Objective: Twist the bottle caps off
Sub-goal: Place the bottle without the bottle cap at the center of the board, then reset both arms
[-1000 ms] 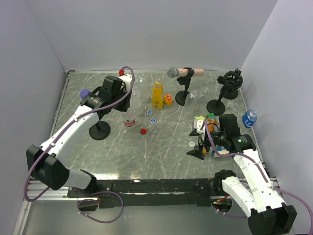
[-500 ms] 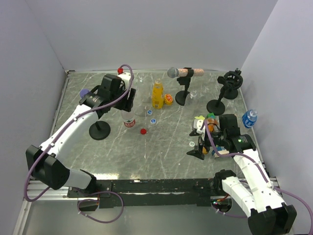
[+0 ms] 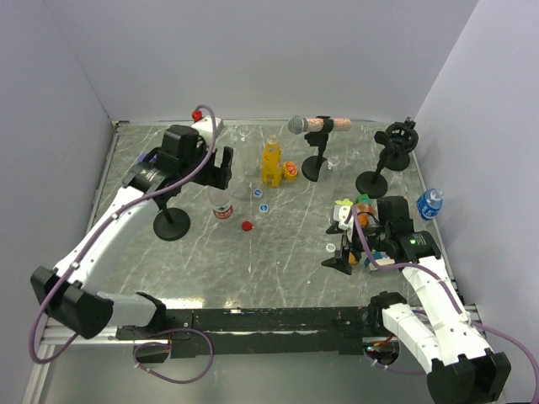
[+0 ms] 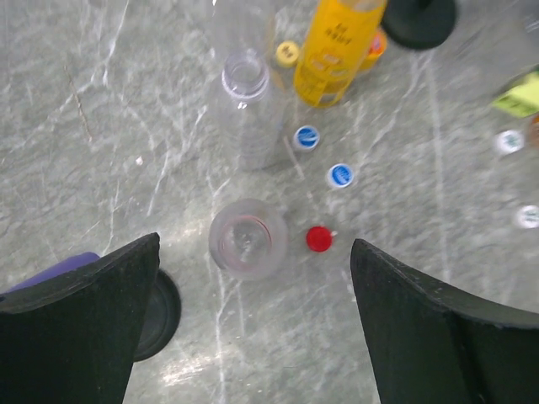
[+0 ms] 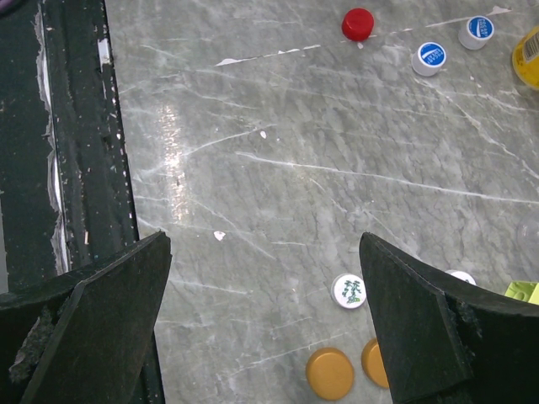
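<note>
Looking straight down, the left wrist view shows the left gripper with its two fingers spread wide and nothing held between them. Directly beneath it, on the grey marbled table, a clear bottle stands upright with its neck open. A red cap lies on the table just beside the bottle, not touching it. Beyond stands a second clear bottle, also uncapped, and then the yellow juice bottle with a yellow cap lying next to it. Two blue caps lie between the juice bottle and the red cap.

From overhead, the left arm hangs over the back-left of the table. The second clear bottle shows there too, and the first one's red-and-white label can be seen in this view but not from the wrist. The overhead view alone takes in a microphone on a stand near the back and a small blue-labelled bottle by the right wall.

The right wrist view shows the right gripper fully spread and empty, well above bare table beside the black front rail. Under it lie a white cap with a green print and two flat orange discs. The red cap and the blue caps sit at the far edge of this view.
</note>
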